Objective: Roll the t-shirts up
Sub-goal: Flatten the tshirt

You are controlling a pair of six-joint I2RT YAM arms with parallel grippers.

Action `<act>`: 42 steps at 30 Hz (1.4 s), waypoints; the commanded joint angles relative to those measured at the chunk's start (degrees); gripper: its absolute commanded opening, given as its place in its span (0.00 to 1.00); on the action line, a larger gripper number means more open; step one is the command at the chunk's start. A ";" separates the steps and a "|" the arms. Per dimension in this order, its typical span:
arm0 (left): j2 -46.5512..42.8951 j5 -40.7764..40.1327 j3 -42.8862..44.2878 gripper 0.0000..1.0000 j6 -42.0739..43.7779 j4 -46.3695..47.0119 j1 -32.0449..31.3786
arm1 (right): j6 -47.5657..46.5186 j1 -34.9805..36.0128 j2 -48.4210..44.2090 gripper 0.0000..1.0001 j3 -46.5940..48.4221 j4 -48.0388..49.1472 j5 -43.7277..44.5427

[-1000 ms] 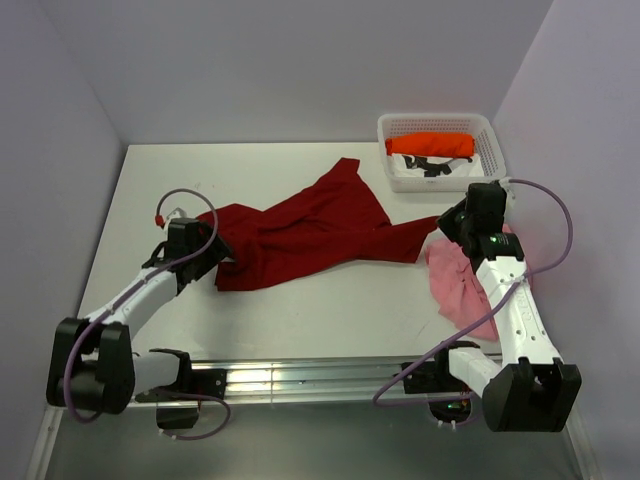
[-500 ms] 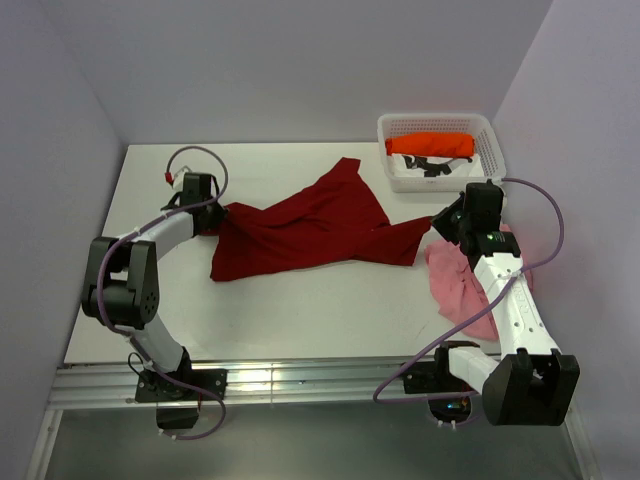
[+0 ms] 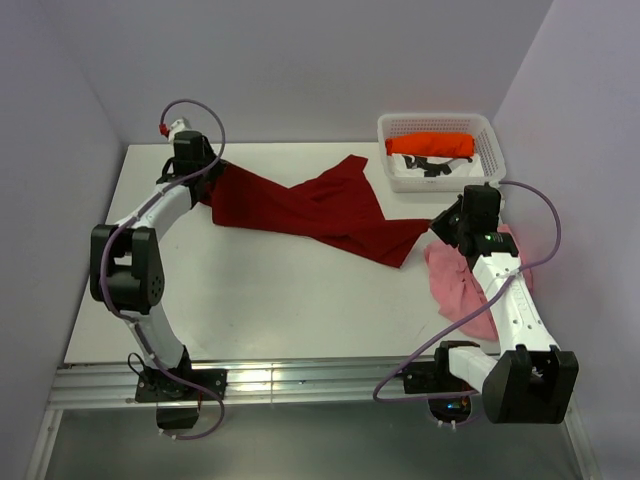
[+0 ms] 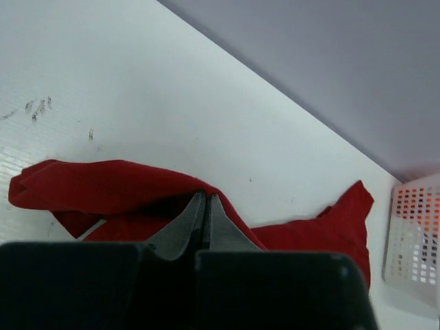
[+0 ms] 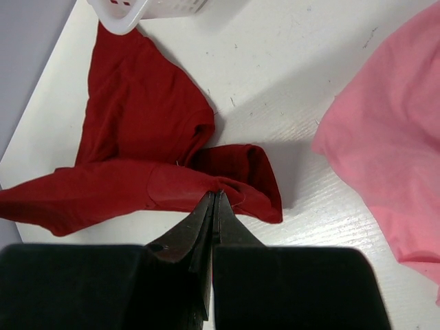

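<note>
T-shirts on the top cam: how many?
4. The dark red t-shirt is stretched across the middle of the table. The pale pink t-shirt is bunched at its right edge. The orange t-shirt lies rolled in the basket. A white one with a black print lies beneath it.

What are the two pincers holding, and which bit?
Both pinch the dark red t-shirt: left pincer its left edge, right pincer a fold at its right end.
</note>
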 commanded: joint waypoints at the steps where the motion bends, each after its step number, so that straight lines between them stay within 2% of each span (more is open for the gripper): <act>1: -6.58 4.98 -1.75 0.00 -0.18 2.63 0.46 | -1.08 -0.43 -0.91 0.00 0.49 1.32 0.15; 5: -15.45 5.69 -9.20 0.00 -0.89 -0.38 0.11 | -1.43 -0.43 -2.14 0.00 0.76 0.45 -0.29; 6: -17.74 5.34 -13.49 0.00 -1.15 -2.64 -0.15 | -1.69 -0.43 -2.49 0.00 0.76 -0.08 -0.21; 10: -33.73 4.72 -24.14 0.00 -3.52 -7.50 -3.83 | -1.96 -0.43 -4.60 0.00 1.11 -1.22 -0.12; 12: -40.57 3.85 -26.61 0.00 -5.01 -10.31 -6.03 | -2.57 -0.43 -5.22 0.00 1.72 -2.19 0.15; 14: -42.63 3.32 -23.14 0.00 -5.02 -12.41 -7.18 | -2.93 -0.43 -5.22 0.00 2.68 -2.98 0.58; 16: -38.61 4.36 -17.51 0.00 -2.83 -16.28 -6.58 | -3.36 -0.43 -4.61 0.00 3.39 -3.77 0.85; 17: -35.55 5.15 -11.22 0.00 -1.69 -16.72 -5.79 | -3.11 -0.43 -4.26 0.00 3.31 -3.60 0.85; 19: -22.91 9.71 -4.60 0.00 0.60 -18.74 -1.67 | -2.40 -0.43 -3.82 0.00 2.96 -2.90 0.33; 20: -18.25 11.39 2.22 0.00 1.30 -20.06 -0.26 | -1.79 -0.43 -3.55 0.00 2.52 -2.29 -0.46; 21: -9.50 13.06 5.42 0.00 2.61 -23.38 1.67 | -1.61 -0.43 -3.46 0.00 2.25 -2.02 -0.47; 23: -2.24 13.87 11.05 0.00 3.33 -25.25 2.30 | -1.26 -0.43 -3.29 0.00 1.29 -1.23 -0.47; 25: 4.46 16.05 10.82 0.01 2.72 -22.73 2.30 | -1.26 -0.34 -3.03 0.00 0.50 -0.96 -0.38; 28: 7.28 14.93 6.26 0.08 2.01 -17.36 2.22 | -1.69 -0.43 -2.50 0.00 0.32 -0.96 -0.21; 32: 9.92 10.18 6.15 0.10 2.62 -18.30 2.48 | -2.31 -0.42 -1.53 0.00 0.84 -0.96 -0.03; 35: 9.93 9.04 7.21 0.34 2.63 -20.06 2.92 | -2.31 -0.43 -1.35 0.00 1.11 -0.79 -0.03; 36: 8.45 8.07 6.78 0.48 2.54 -19.98 3.01 | -2.31 -0.43 -1.01 0.00 1.20 -0.79 -0.03; 37: 7.13 7.80 6.08 0.54 2.36 -19.63 2.92 | -2.40 -0.43 -1.00 0.00 1.28 -0.79 -0.03; 39: 2.14 6.84 3.44 0.63 2.36 -18.76 2.92 | -2.49 -0.34 -1.00 0.00 1.02 -0.61 -0.12; 42: -5.09 6.66 0.80 0.66 1.92 -19.54 2.83 | -2.49 -0.34 -0.91 0.00 0.49 -0.26 -0.20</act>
